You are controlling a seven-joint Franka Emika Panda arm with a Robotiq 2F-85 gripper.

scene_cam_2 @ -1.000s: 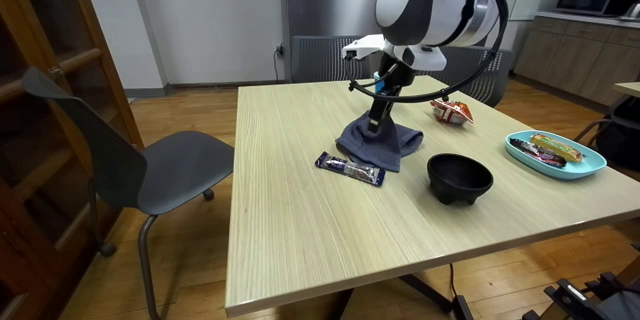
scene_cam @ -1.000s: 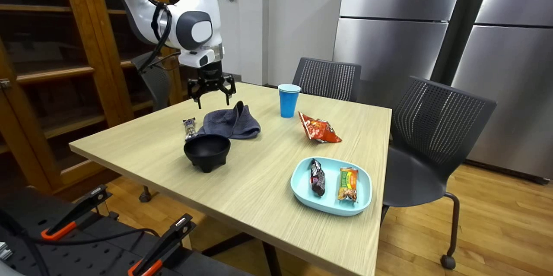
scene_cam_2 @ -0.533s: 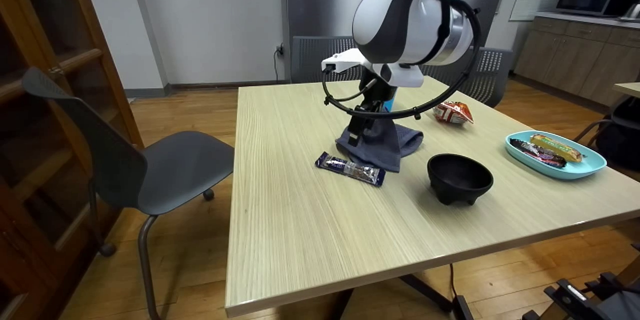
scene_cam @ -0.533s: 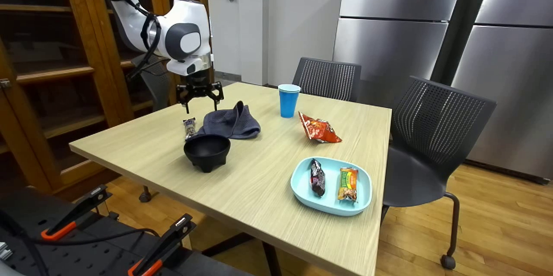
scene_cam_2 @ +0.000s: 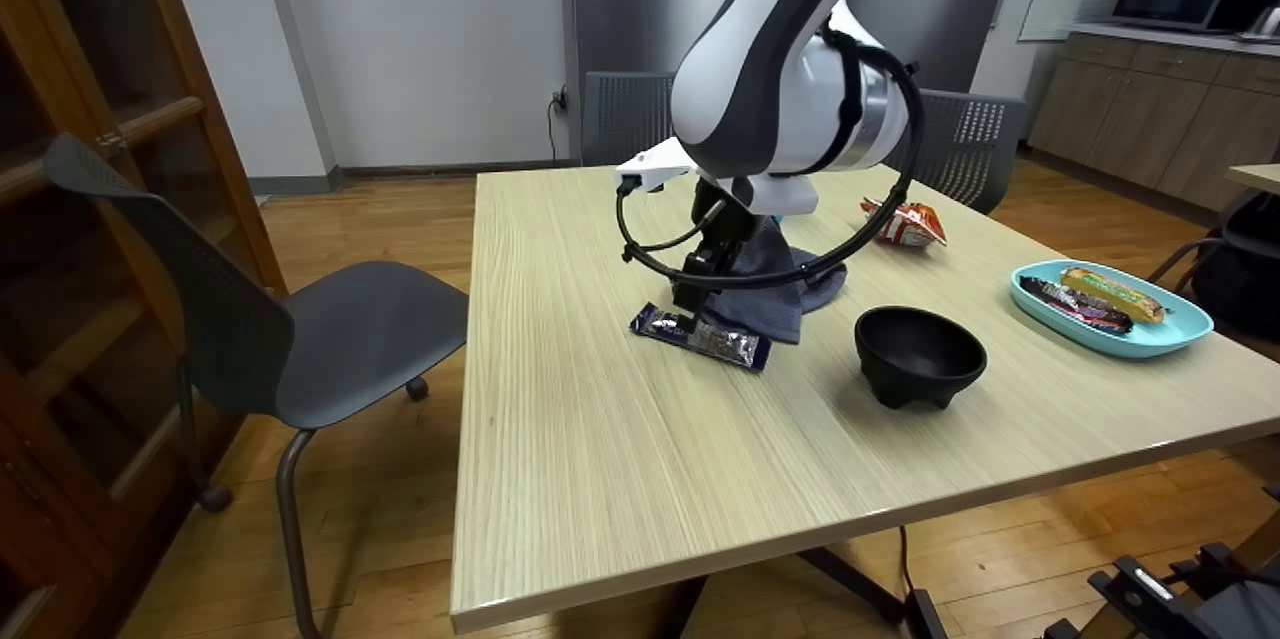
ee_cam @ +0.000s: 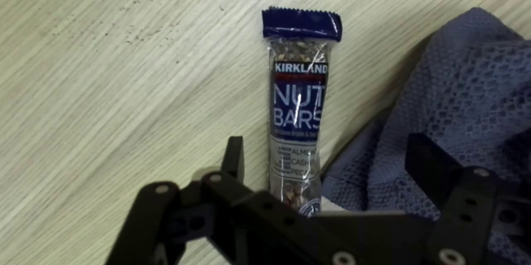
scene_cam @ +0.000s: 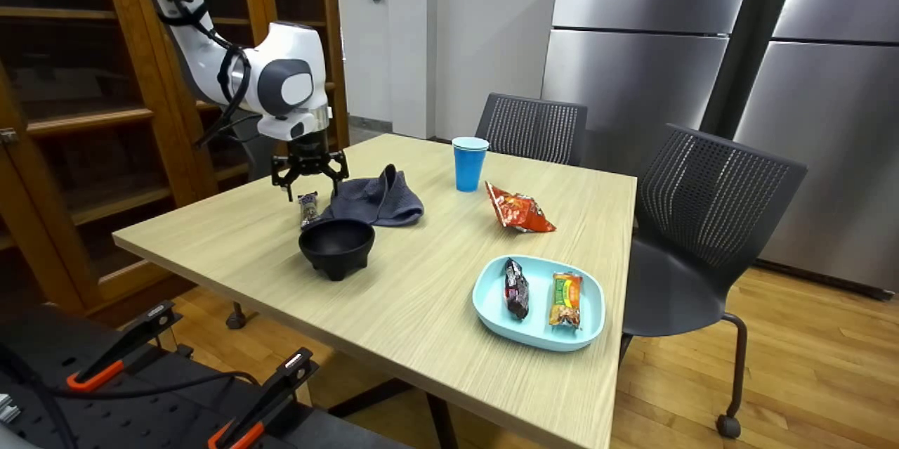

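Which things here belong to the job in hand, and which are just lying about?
Likely in the job:
gripper, open
Kirkland nut bar, not held

Lying about:
gray-blue cloth
black bowl
blue cup
red snack bag
turquoise tray holding dark-wrapped bar, yellow-orange bar

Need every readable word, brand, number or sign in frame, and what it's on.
"KIRKLAND": nut bar, wrist view
"NUT BARS": nut bar
"ALMON": nut bar, ending lost at edge
"CASHE": nut bar, same
"PECA": nut bar, same
Too small: nut bar's other print, round seal
Too small or blurred: red snack bag, orange-green packet, dark packet, black clamps
Numbers: none legible
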